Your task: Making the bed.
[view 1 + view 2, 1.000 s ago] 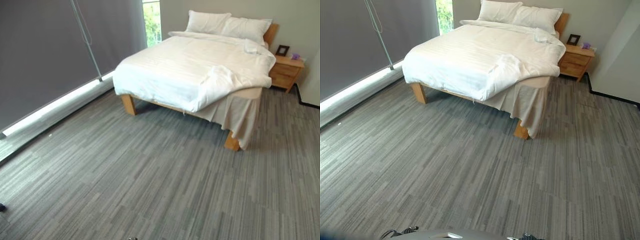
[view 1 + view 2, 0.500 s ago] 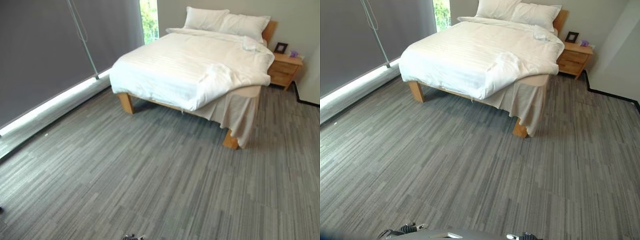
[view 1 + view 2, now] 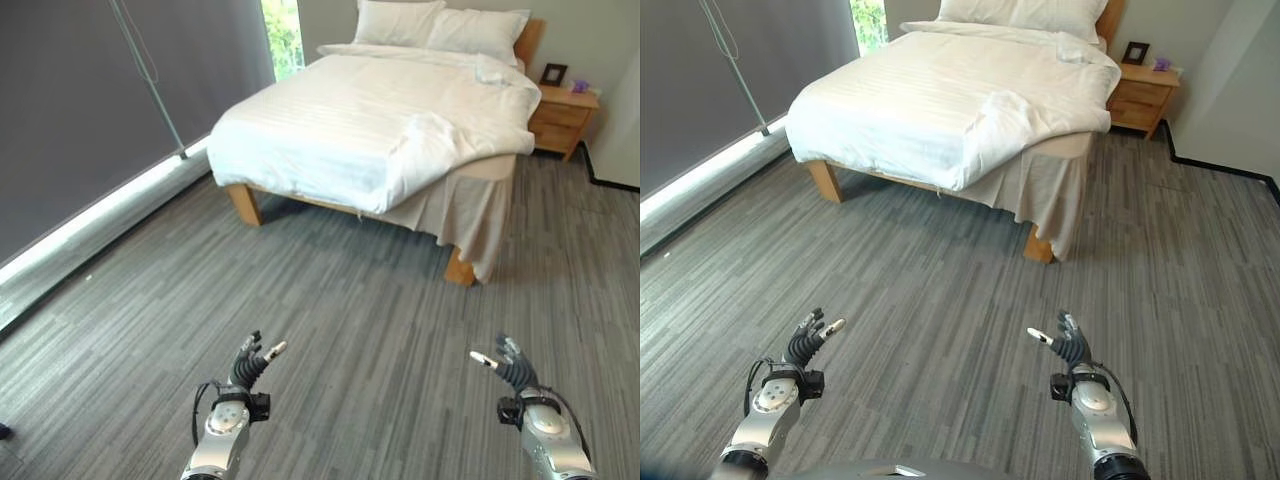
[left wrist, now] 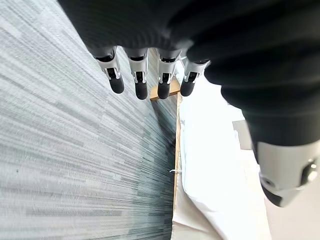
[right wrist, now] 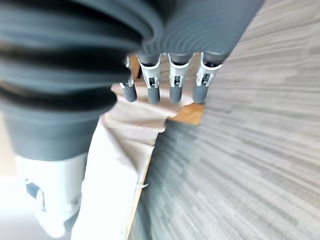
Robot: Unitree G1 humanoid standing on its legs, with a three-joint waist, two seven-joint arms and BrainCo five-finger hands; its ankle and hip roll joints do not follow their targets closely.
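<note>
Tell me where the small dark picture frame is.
The small dark picture frame stands on the wooden nightstand, at the right of the bed's headboard, by the far wall.

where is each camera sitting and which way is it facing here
Left eye view: on the head, looking down across the carpet to the bed; left hand and right hand raised, open.
Right eye view: beside it, same scene; duvet, nightstand.
Left wrist view: along its own straight fingers toward the bed's foot.
Right wrist view: along its own fingers toward the bed leg.
All four share the bed and carpet.
</note>
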